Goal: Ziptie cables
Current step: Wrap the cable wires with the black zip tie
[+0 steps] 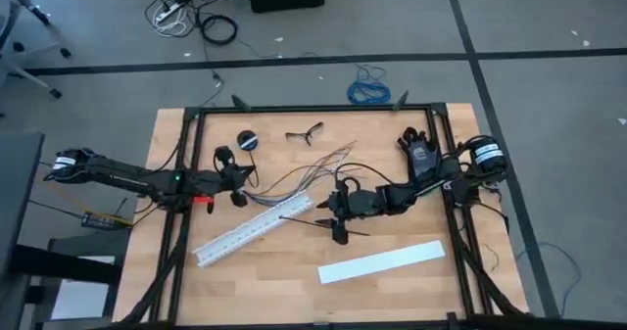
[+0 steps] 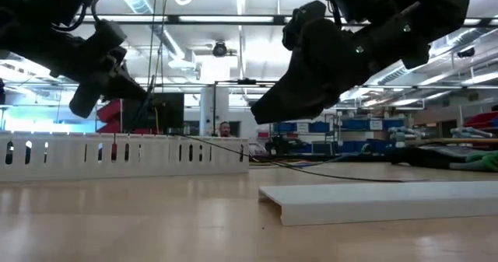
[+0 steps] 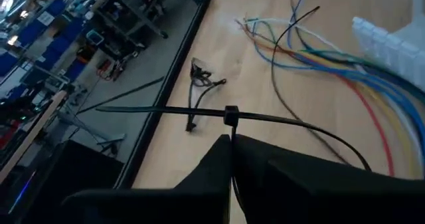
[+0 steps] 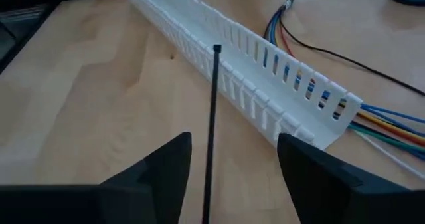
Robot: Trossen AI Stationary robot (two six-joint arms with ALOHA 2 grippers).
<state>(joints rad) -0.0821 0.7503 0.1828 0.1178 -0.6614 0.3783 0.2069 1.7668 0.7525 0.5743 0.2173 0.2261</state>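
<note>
The cables (image 1: 306, 171), a fan of thin coloured wires (image 3: 345, 71), lie on the wooden table past the far end of the white slotted strip (image 1: 253, 230) and show through its slots (image 4: 324, 98). My left gripper (image 1: 238, 181) hovers beside them, shut on a looped black zip tie (image 3: 230, 114). My right gripper (image 1: 338, 212) stands open (image 4: 234, 141) over a second, straight zip tie (image 4: 212, 117). That tie's head end (image 4: 217, 49) reaches the strip's wall, and it runs back between the fingers, which stand apart from it. My left gripper has the looped zip tie between its shut fingertips (image 3: 219, 151), just behind the tie's head (image 3: 230, 115). The fingers themselves hide the exact place. The tail (image 3: 133, 109) sticks out to one side, and the strap (image 3: 332, 141) curves away on the other, clear of the table.
A flat white cover strip (image 1: 382, 261) lies near the front right. A black round object (image 1: 247, 141) and a small black scrap (image 1: 306, 134) sit toward the far edge. The black frame rails (image 1: 186, 173) border the table. A blue coiled cable (image 1: 370, 90) lies on the floor beyond.
</note>
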